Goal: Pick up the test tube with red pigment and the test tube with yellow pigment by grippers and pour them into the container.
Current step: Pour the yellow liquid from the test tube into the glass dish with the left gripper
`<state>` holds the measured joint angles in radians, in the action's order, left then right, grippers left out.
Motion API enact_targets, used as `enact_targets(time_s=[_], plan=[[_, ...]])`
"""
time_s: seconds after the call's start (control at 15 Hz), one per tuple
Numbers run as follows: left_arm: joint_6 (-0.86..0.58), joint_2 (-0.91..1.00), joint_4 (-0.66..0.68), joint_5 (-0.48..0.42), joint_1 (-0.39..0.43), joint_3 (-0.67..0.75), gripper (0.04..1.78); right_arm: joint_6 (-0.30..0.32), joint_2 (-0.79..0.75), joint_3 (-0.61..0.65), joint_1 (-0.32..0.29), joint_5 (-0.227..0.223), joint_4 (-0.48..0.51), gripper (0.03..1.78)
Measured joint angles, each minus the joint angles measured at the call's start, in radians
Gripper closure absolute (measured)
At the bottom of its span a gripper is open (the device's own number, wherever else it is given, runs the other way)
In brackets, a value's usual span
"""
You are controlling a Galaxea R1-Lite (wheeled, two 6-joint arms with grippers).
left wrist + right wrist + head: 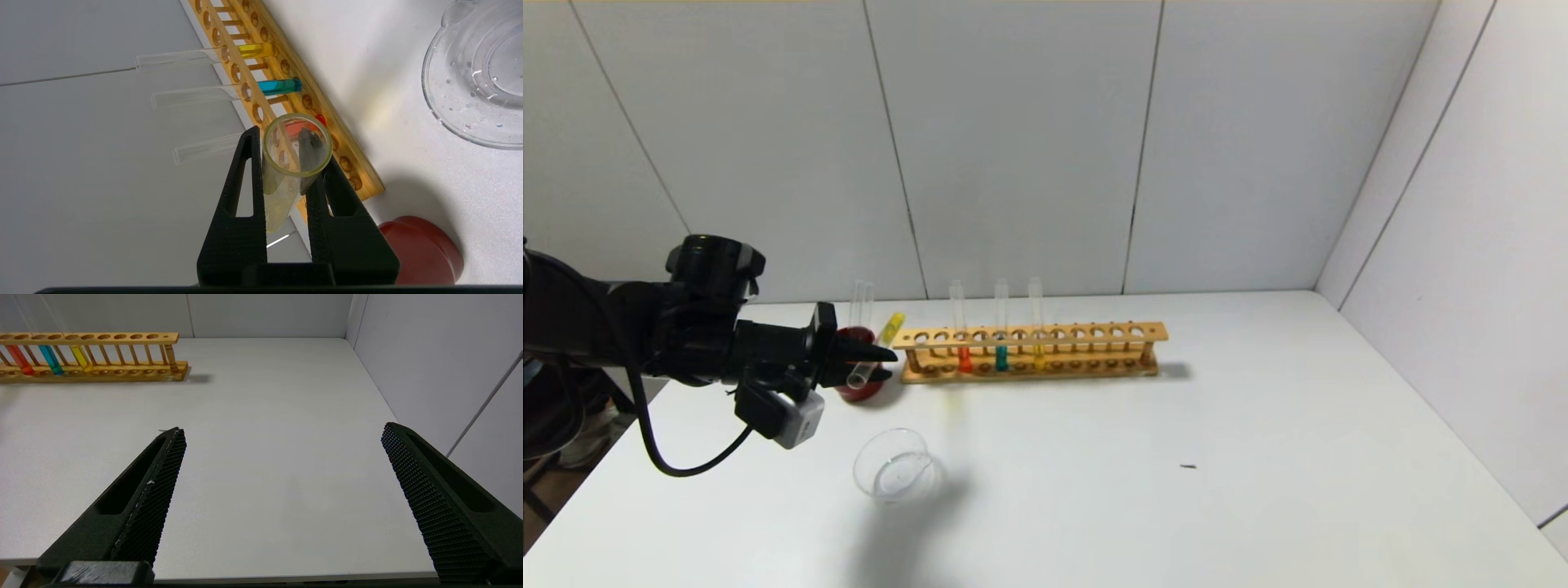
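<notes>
White table [1258, 425], wooden rack [1033, 353] toward its back. Left of the rack, left gripper [870, 359] clamped on the test tube with yellow pigment [874, 351], pinched mid-length between both fingers [245, 179]; long axis steeply tilted, mouth down toward the front, yellow end up, seemingly over the red cup [859, 384]. In front of the rack, container [894, 465]. In the rack, the test tube with red pigment [962, 335] upright. Right gripper [282, 437] spread wide, empty.

Our left gripper [876, 364] reaches to the right, its fingers [249, 171] clamped tight. Our right gripper [282, 435] hangs with jaws spread wide.
</notes>
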<state>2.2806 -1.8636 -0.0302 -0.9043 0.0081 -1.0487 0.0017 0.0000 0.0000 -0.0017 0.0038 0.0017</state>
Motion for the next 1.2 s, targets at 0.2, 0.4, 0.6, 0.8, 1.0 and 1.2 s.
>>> enact_targets(time_s=[0.2,0.4,0.6,0.8,1.0,1.2], plan=[[0.009,-0.01,0.039,0.018,0.0,0.001,1.5,0.0,0.0,0.0,0.0,0.0,0.0,0.06],[0.009,-0.028,0.112,0.036,0.001,0.004,1.5,0.0,0.0,0.0,0.0,0.0,0.0,0.06],[0.009,-0.039,0.154,0.046,0.0,0.024,1.5,0.0,0.0,0.0,0.0,0.0,0.0,0.06],[0.013,-0.029,0.174,0.057,-0.008,0.081,1.5,0.0,0.0,0.0,0.0,0.0,0.0,0.06],[0.017,-0.012,0.236,0.068,-0.006,0.135,1.5,0.0,0.0,0.0,0.0,0.0,0.0,0.06],[0.06,-0.001,0.261,0.073,-0.008,0.167,1.5,0.0,0.0,0.0,0.0,0.0,0.0,0.06]])
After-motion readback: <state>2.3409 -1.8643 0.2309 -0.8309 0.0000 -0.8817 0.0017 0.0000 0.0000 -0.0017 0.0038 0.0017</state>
